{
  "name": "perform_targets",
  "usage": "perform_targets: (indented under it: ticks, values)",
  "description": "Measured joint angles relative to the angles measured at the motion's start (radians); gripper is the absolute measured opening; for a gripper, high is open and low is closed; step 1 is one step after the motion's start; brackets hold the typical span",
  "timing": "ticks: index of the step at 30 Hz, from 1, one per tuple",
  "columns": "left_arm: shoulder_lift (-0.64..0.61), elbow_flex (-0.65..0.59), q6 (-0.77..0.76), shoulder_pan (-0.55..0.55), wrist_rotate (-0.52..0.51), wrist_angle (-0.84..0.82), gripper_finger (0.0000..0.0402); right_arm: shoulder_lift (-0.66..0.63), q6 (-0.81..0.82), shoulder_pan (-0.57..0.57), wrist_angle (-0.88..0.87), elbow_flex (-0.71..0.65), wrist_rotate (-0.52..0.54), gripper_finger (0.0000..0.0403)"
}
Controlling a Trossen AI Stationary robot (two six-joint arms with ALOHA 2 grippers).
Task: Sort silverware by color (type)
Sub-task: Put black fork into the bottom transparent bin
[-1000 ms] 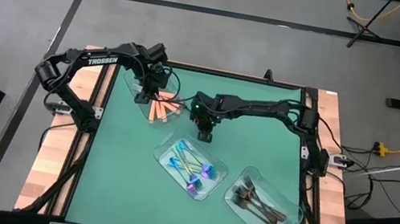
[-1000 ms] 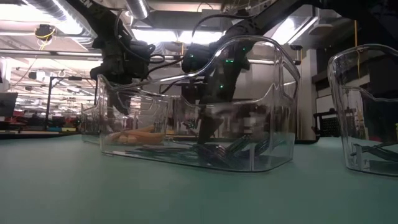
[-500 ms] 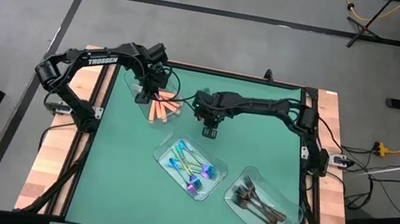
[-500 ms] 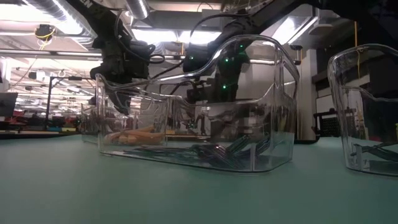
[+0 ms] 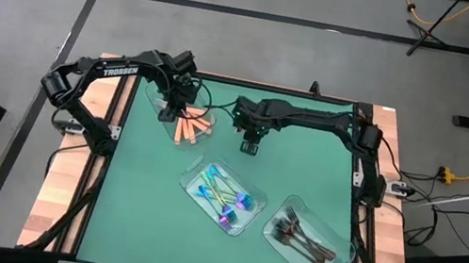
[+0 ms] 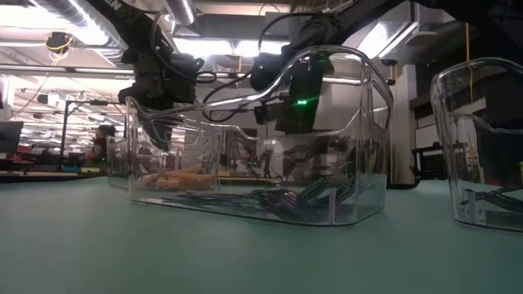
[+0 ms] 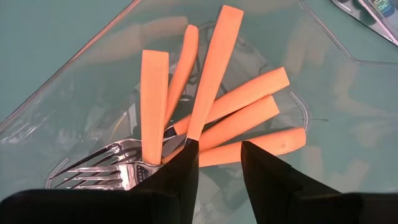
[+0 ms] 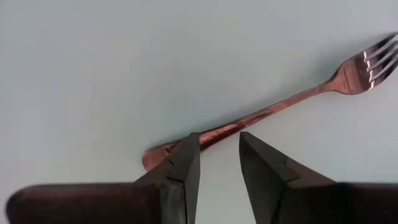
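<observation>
Table (image 5: 148,193) seen from above, green mat, three clear trays on it. Up at the far left corner the left gripper (image 5: 181,103) hangs right over the tray (image 5: 159,103) holding the orange-handled forks (image 5: 189,127), and its wrist camera looks straight down on them: six orange handles (image 7: 215,93) fanned out, silver tines (image 7: 99,168) bunched together at one end. Its fingers (image 7: 186,163) stand parted with a gap between them, nothing pinched; one handle runs toward the tip of one finger, though whether it touches I cannot tell. Over to the right arm now: the right gripper (image 5: 250,144) sits above bare mat, near the far edge, beside the orange tray and well apart from the other two. Its wrist view shows a lone copper-coloured fork (image 8: 273,107) lying flat on the mat, tines to one side, handle end just ahead of the fingertips (image 8: 188,155). Those are spread too, holding nothing, above the fork. Mid-table, the middle tray (image 5: 193,177) holds the iridescent blue-purple utensils (image 5: 225,199). The near right tray (image 5: 343,255) holds the dark forks (image 5: 301,235) in a heap.
</observation>
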Motion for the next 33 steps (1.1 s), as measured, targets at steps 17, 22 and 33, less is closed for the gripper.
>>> perform_targets:
  ticks: [17,22,33]
  values:
    - [0.0,0.0,-0.001,0.0,0.0,0.0,0.0114,0.03,0.445,-0.102,0.171,0.0,-0.016,0.0104]
    - [0.0,0.0,-0.003,0.0,0.0,0.0,0.0114,0.07,0.519,-0.102,0.179,0.0,-0.014,0.0104]
    - [0.0,0.0,-0.006,0.0,0.0,0.0,0.0114,0.104,0.581,-0.1,0.174,0.002,0.049,0.0104]
